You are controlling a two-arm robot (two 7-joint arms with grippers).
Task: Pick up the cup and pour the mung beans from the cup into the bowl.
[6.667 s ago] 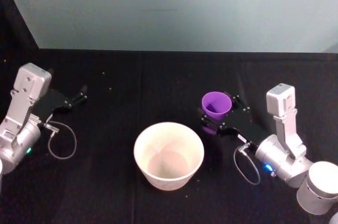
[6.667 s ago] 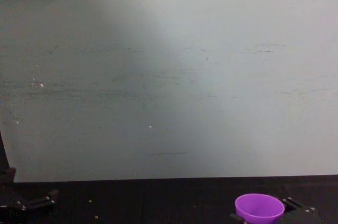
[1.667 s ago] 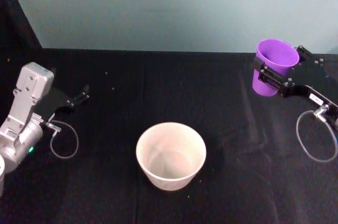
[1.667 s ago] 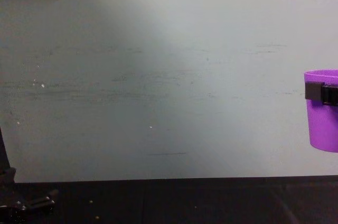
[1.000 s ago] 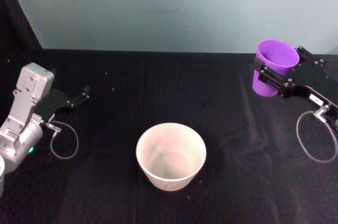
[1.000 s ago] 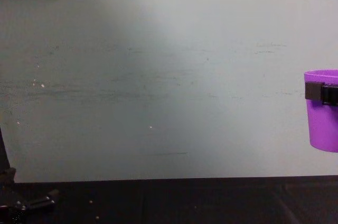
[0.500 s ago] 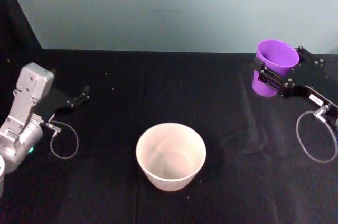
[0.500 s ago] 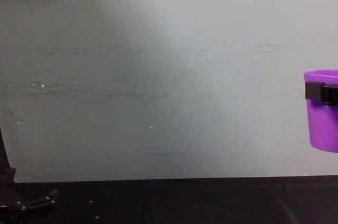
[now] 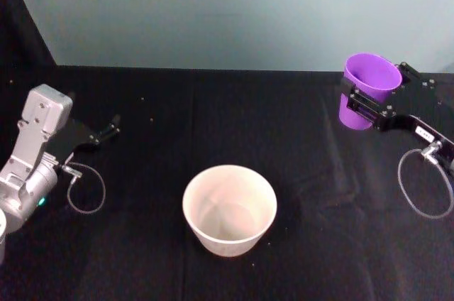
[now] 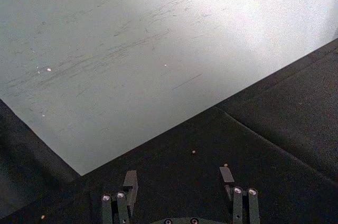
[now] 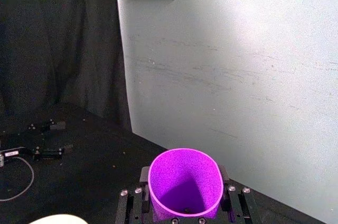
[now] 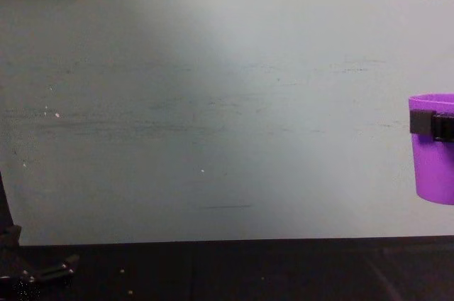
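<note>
The right pincer (image 9: 381, 94) grips the cup (image 9: 370, 77) upright at upper right, far from the bowl (image 9: 227, 241) at lower centre; the left pincer (image 9: 106, 130) idles wide at the left edge. Tipping it early would spill onto the table (image 9: 213, 116)

Inspector: State of the supporting surface?

Clerk: One table (image 9: 213, 109), covered in black cloth. The cloth lies flat, with faint creases right of centre.

Inspector: Items standing on it?

Clerk: One bowl (image 9: 228, 209), cream-coloured, round and upright. It stands near the front edge, about midway across, with its base directly on the cloth.

Inspector: Anything loose?

Clerk: Small pale grains (image 10: 194, 152) lie scattered singly on the cloth. Several are on the left half, well apart from the bowl. One or two specks lie near the bowl's base at the front. They are too small to tell whether they are the same kind.
</note>
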